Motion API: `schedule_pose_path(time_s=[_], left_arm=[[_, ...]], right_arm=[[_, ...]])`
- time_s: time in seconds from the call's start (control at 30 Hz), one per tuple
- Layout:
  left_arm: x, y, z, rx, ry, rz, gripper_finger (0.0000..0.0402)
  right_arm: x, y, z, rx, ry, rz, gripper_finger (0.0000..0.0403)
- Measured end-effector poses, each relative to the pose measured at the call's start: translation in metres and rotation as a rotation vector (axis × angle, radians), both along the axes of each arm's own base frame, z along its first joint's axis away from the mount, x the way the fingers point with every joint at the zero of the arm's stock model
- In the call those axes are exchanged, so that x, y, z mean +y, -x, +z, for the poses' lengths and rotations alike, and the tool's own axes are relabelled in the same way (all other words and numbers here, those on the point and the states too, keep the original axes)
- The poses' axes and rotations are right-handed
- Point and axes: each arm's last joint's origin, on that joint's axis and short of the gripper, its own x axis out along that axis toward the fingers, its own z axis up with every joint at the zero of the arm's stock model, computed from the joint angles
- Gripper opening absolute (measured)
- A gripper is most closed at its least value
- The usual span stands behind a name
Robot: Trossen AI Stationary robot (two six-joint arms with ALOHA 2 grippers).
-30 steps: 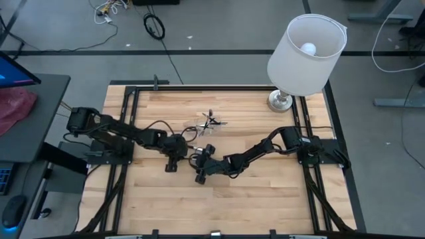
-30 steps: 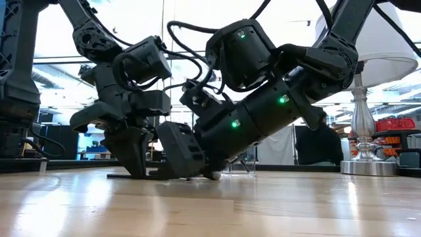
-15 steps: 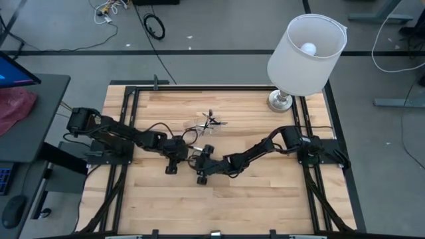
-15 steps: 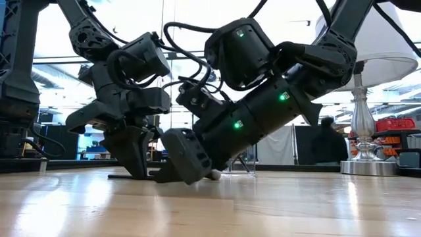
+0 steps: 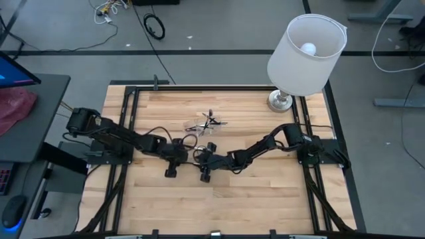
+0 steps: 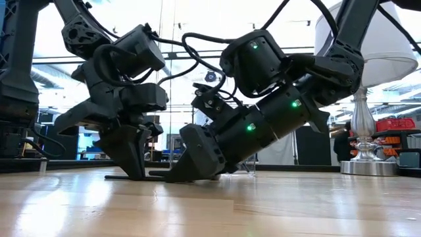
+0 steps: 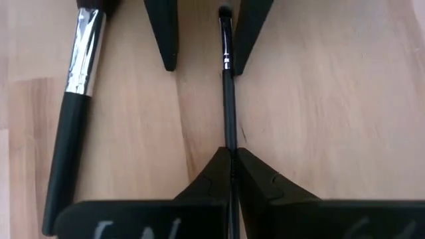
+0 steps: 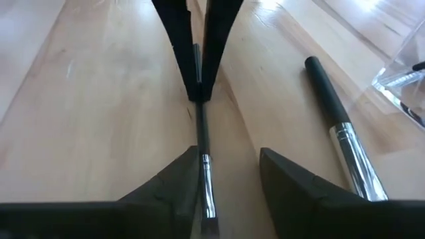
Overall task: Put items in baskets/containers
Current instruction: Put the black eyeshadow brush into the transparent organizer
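A thin dark makeup brush (image 7: 229,99) lies flat on the wooden table between my two grippers, which face each other at the table's middle. My left gripper (image 7: 230,154) (image 5: 170,171) is shut on its handle. My right gripper (image 8: 229,151) (image 5: 206,176) is open, with its fingers on either side of the brush's silver ferrule (image 8: 207,192) and bristle end. A thicker brush (image 7: 74,113) (image 8: 339,136) lies on the table beside them. The clear container (image 8: 405,73) (image 5: 207,130) sits farther back, with several more brushes (image 5: 211,121) at it. My left gripper pinches the thin brush's dark handle (image 7: 230,143), back from the ferrule, between its two fingers. The fingers come from above, slanting down. The brush runs out ahead of them and lies on the table. My right gripper: one finger (image 8: 182,176) stands close against the ferrule; whether it touches, I cannot tell.
A lamp with a white shade (image 5: 307,46) and a metal base (image 5: 280,101) stands at the table's far right corner. Bare wood (image 5: 252,199) lies toward the near edge. Black frame rails (image 5: 126,133) run along the table's sides.
My right gripper has moved a little toward the table's right edge, drawing back along the thin brush, away from my left gripper. My left gripper has stayed shut at the brush on the table.
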Motion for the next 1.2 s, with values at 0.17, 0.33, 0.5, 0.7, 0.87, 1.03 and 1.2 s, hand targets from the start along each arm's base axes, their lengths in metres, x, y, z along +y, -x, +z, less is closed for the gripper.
schedule_pose_path(time_s=[0.17,0.33,0.5,0.7,0.87,1.03,1.2], left_arm=[[-0.002,-0.001,0.009,-0.074,-0.022,0.0,0.001],[-0.003,0.0,0.017,-0.108,-0.001,-0.002,0.0012],[-0.008,-0.001,0.019,-0.123,0.002,-0.02,0.0002],[-0.014,0.0,0.019,-0.129,-0.005,-0.027,0.0003],[-0.014,0.0,0.02,-0.131,0.0,-0.013,0.0004],[-0.014,0.0,0.02,-0.131,0.004,-0.003,0.0008],[-0.022,-0.001,0.028,-0.138,0.047,0.025,0.0003]], right_arm=[[0.001,0.001,0.0,-0.013,-0.016,0.041,0.0133],[0.002,0.0,0.0,-0.019,-0.003,0.082,0.0103],[0.003,0.0,0.0,-0.023,-0.012,0.092,0.0064],[0.003,0.0,0.0,-0.03,-0.014,0.101,0.0023],[0.004,0.0,0.0,-0.03,-0.013,0.1,0.0009],[0.004,0.0,0.004,-0.038,-0.003,0.093,0.0009],[0.004,0.001,0.018,-0.044,0.022,0.109,0.0008]])
